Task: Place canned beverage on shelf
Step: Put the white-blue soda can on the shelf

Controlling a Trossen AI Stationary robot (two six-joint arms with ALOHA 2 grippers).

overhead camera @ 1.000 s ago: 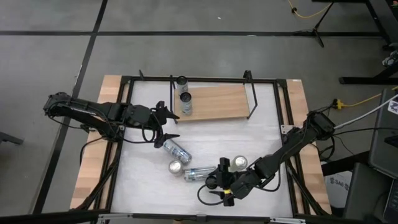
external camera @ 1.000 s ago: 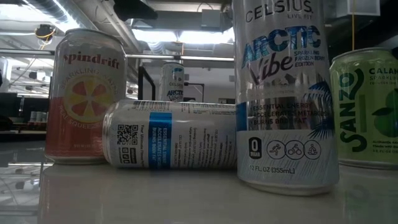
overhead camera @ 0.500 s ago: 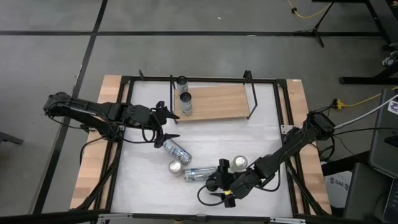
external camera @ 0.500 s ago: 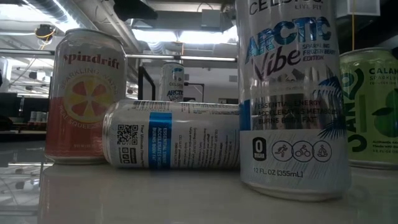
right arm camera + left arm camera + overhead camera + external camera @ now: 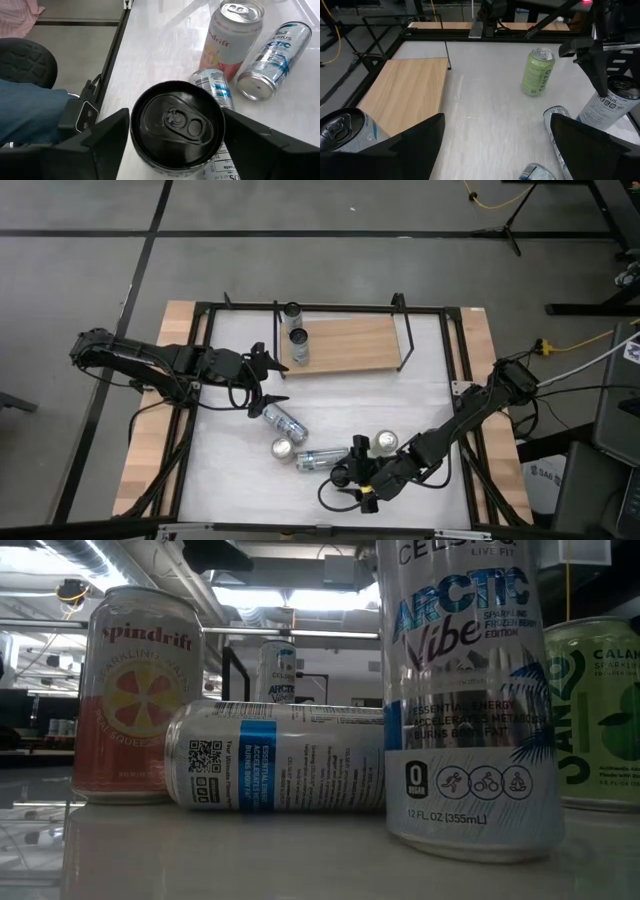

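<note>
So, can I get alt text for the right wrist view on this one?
The right hand straddles the dark top of an upright silver can, one finger on each side. Beyond it on the white table stand a pink Spindrift can, with two silver cans lying beside it; a person's blue-clad leg shows off the table's edge.

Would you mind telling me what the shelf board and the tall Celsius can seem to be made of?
Shelf board: pale wood or wood laminate, matt, with visible grain. Tall Celsius can: probably aluminium, its silvery printed wall glossy, catching reflections.
</note>
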